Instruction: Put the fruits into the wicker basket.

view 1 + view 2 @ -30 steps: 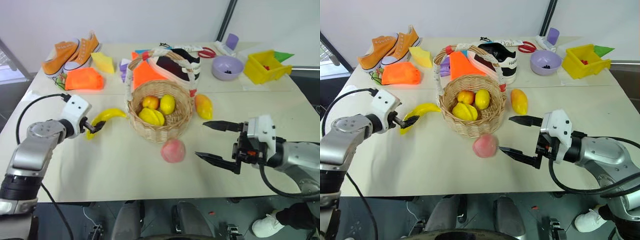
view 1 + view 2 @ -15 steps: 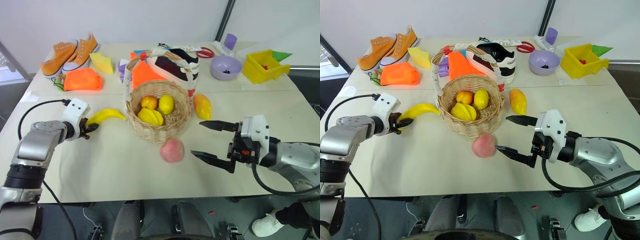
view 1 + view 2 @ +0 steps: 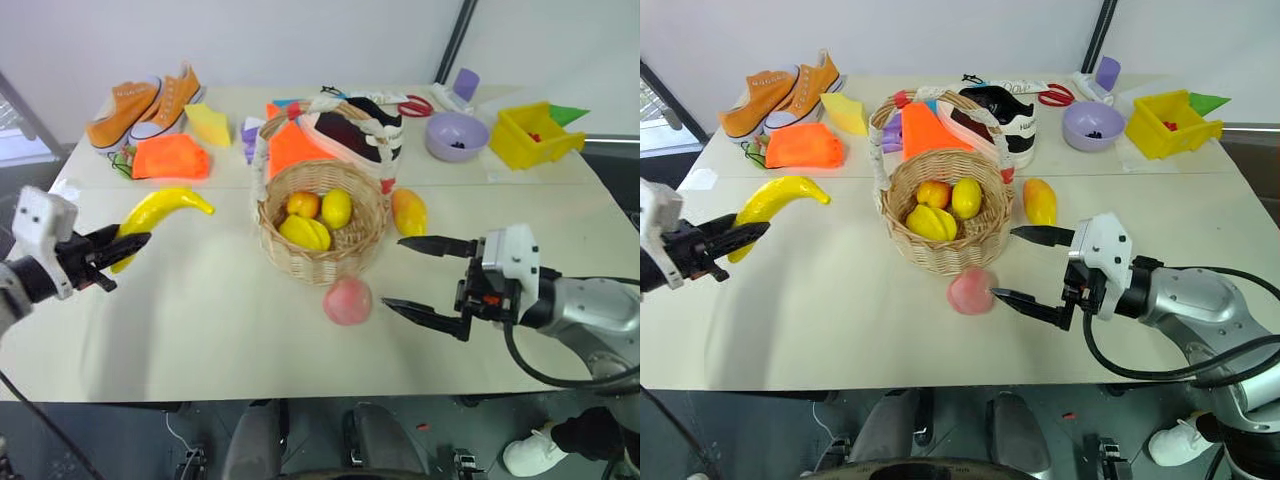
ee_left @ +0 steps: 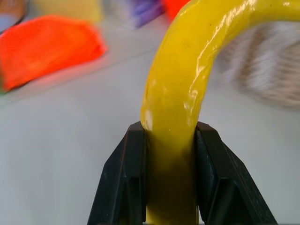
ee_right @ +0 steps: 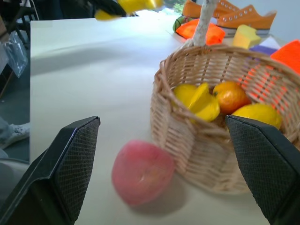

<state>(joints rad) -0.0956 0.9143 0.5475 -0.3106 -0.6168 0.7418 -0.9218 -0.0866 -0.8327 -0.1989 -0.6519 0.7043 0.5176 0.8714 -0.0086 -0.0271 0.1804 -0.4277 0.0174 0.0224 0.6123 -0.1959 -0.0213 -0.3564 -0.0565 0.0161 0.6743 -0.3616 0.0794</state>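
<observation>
Progress stood at roughly the halfway mark. At far left, the left gripper [image 3: 125, 243] pinched the banana [image 3: 155, 212] by one end, clear of the table [image 3: 220, 330] and well apart from the wicker basket [image 3: 322, 222], which held three small yellow and orange fruits [image 3: 318, 218]. The peach [image 3: 347, 300] lay just in front of the basket and the mango [image 3: 407, 212] just beside it, both waiting. The right gripper [image 3: 420, 277] hung spread wide near the peach. Shoes, an orange cloth, a purple bowl and a yellow bin cluttered the table's far side, below a pale wall.
</observation>
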